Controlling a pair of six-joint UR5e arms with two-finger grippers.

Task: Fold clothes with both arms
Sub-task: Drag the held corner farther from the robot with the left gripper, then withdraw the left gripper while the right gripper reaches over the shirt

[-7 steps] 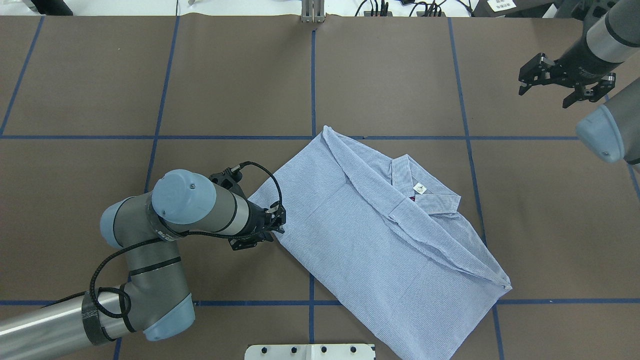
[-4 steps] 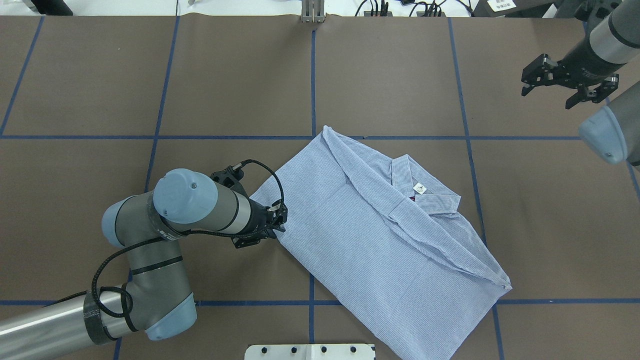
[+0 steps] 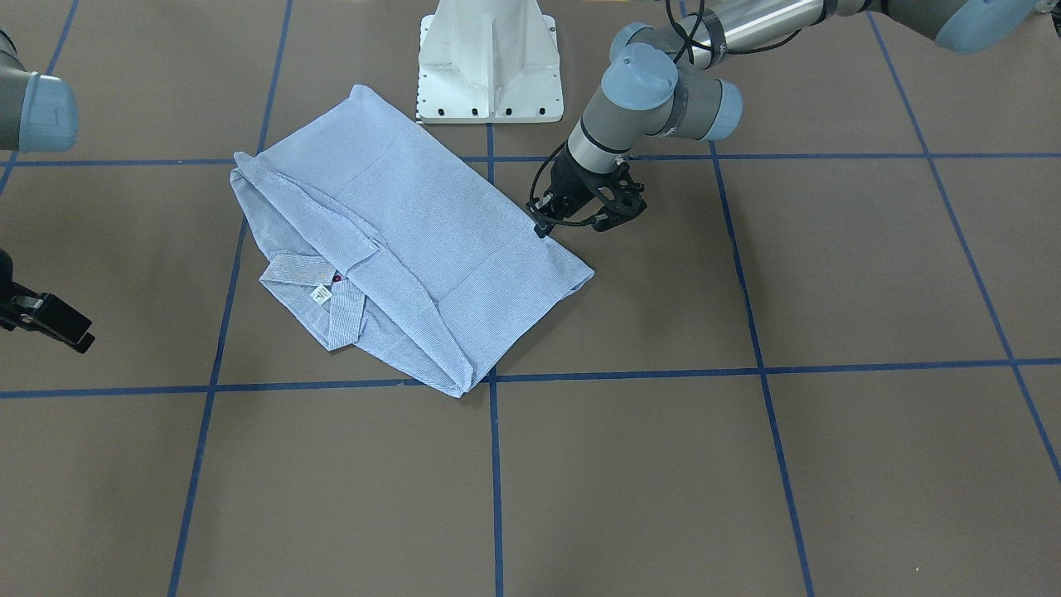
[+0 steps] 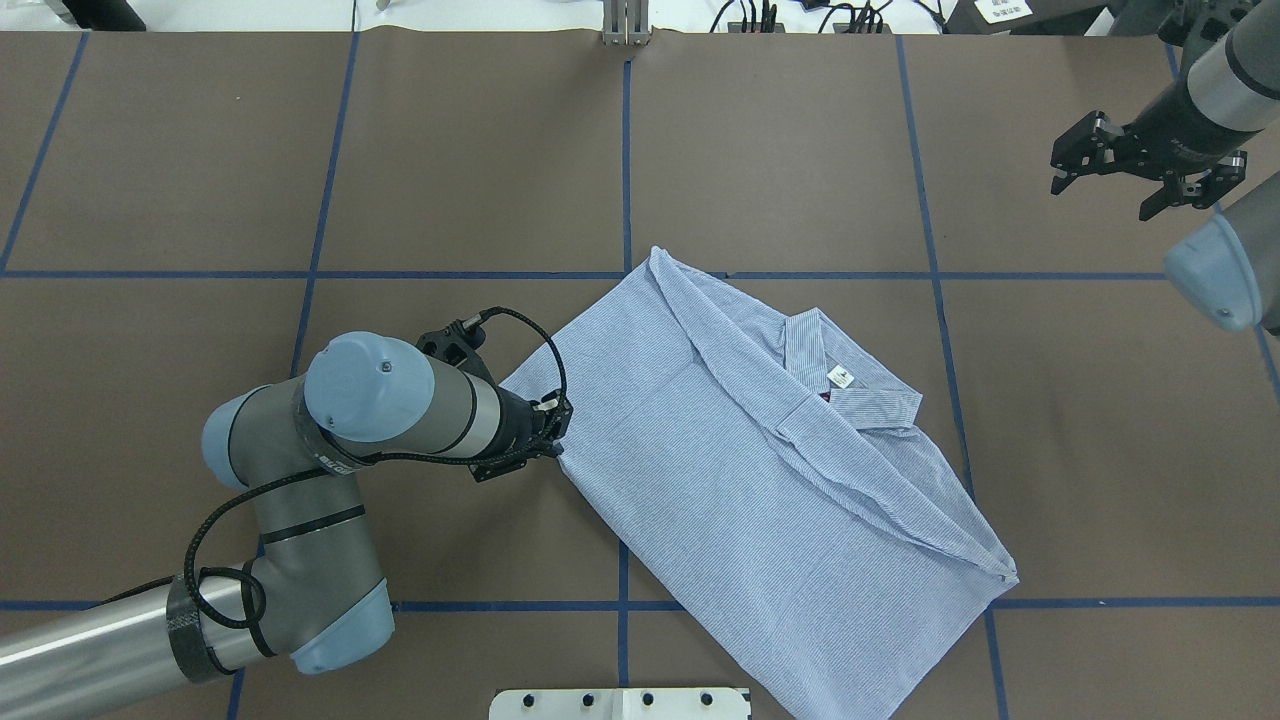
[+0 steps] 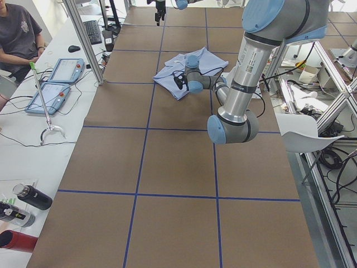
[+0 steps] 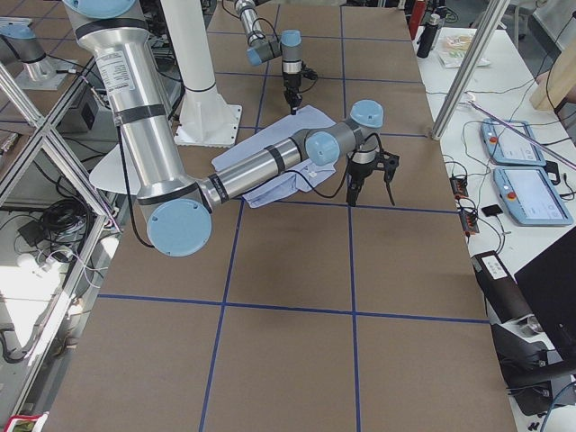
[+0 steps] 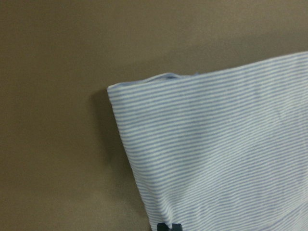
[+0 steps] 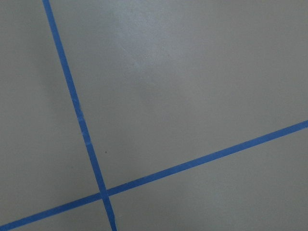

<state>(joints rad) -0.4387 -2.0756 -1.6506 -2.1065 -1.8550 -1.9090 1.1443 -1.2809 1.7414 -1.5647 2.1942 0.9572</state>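
Note:
The striped blue-and-white shirt (image 4: pixel 740 470) lies folded flat mid-table, collar and white neck label (image 4: pixel 840 377) facing up. My left gripper (image 4: pixel 552 438) sits low at the shirt's left edge, near its corner, its fingers drawn together on the fabric edge (image 3: pixel 543 225). In the left wrist view the shirt's corner (image 7: pixel 216 149) fills the right half, with a black fingertip at the bottom edge. My right gripper (image 4: pixel 1148 178) hangs open and empty above the bare table at the far right, well away from the shirt. The right wrist view shows only brown table and blue tape.
The white pedestal base (image 3: pixel 489 66) stands beside one end of the shirt. Blue tape lines (image 4: pixel 626 150) grid the brown tabletop. On a side bench lie teach pendants (image 5: pixel 56 84) and bottles (image 5: pixel 30 198); a seated person (image 5: pixel 19 33) is there too.
My left gripper has crept a little toward the far side at the shirt's edge, and the shirt has shifted slightly. My right gripper has barely moved.

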